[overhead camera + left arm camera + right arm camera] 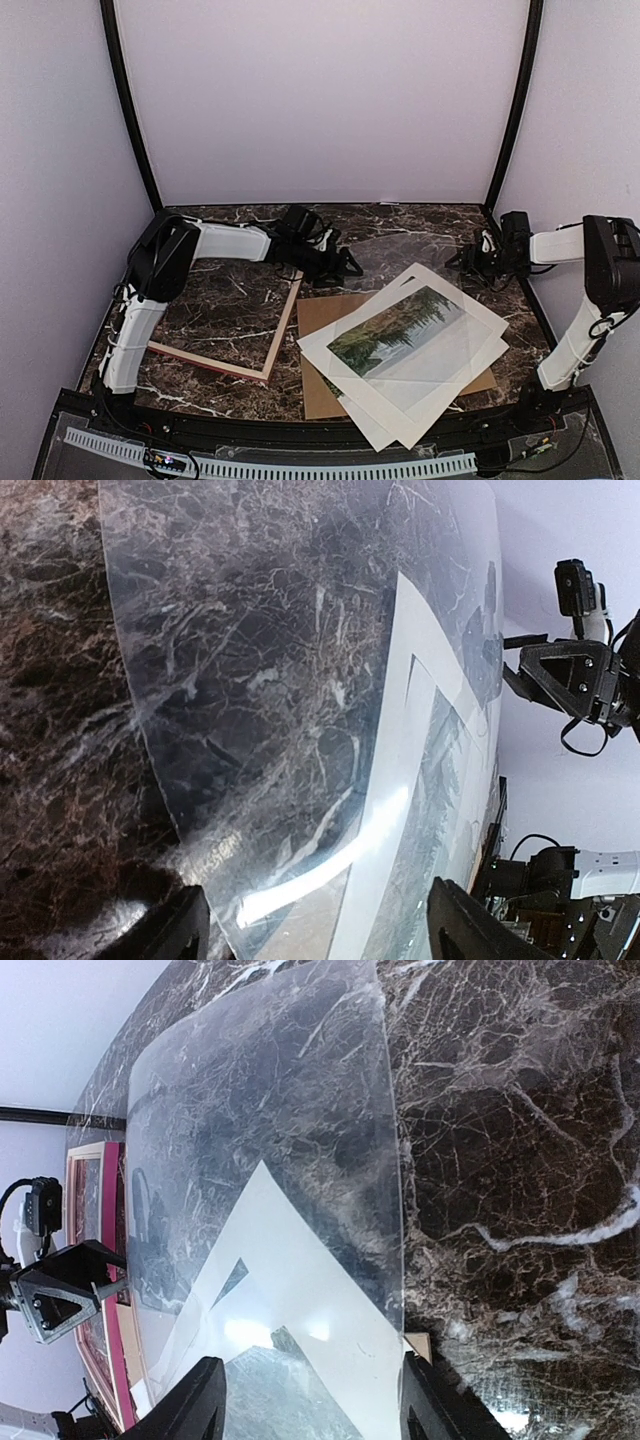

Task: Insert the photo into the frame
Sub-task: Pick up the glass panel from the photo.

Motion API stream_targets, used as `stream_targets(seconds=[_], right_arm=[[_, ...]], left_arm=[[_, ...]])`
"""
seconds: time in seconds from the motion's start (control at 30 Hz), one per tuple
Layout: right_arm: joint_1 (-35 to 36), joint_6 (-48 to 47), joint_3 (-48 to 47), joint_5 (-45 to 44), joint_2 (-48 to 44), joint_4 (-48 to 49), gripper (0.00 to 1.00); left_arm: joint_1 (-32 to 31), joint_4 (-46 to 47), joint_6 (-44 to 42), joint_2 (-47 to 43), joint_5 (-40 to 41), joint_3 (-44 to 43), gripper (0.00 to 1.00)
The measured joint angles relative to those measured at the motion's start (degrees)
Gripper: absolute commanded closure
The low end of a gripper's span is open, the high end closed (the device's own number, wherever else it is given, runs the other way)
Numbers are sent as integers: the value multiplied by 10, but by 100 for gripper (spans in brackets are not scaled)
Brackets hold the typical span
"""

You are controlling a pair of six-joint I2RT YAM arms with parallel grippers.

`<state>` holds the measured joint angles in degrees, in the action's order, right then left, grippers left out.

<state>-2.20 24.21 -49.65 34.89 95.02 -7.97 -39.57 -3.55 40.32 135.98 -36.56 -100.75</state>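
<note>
Marble worktop (220, 300) bears a clear sheet (410, 250); left fingers (175, 930) and right fingers (200, 1400) gape empty at its opposite edges. Photo (400, 330) rests on white mats (440, 380), right of the unfilled frame (285, 330); next probably means pinching that thin sheet

Robot test booth, lab-type setup. Plain pale lilac walls (320, 100) close in three sides, with black poles (128, 110) running up the back corners. Dark marble-pattern tabletop (215, 300). Two white-and-black robot arms stand at its near edge: left arm (225, 241), right arm (570, 345). A slotted white cable duct (300, 468) and loose wiring (530, 450) run along the front.
</note>
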Motion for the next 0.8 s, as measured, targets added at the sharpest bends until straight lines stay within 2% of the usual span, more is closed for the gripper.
stream_targets(seconds=[0.43,0.8], right_arm=[[0,-2,1,8,-6,-1,50],[-1,16,31,66,-70,23,54]], left_arm=[[7,65,0,-12,-21,28,23],[10,97,7,-31,-20,63,23]])
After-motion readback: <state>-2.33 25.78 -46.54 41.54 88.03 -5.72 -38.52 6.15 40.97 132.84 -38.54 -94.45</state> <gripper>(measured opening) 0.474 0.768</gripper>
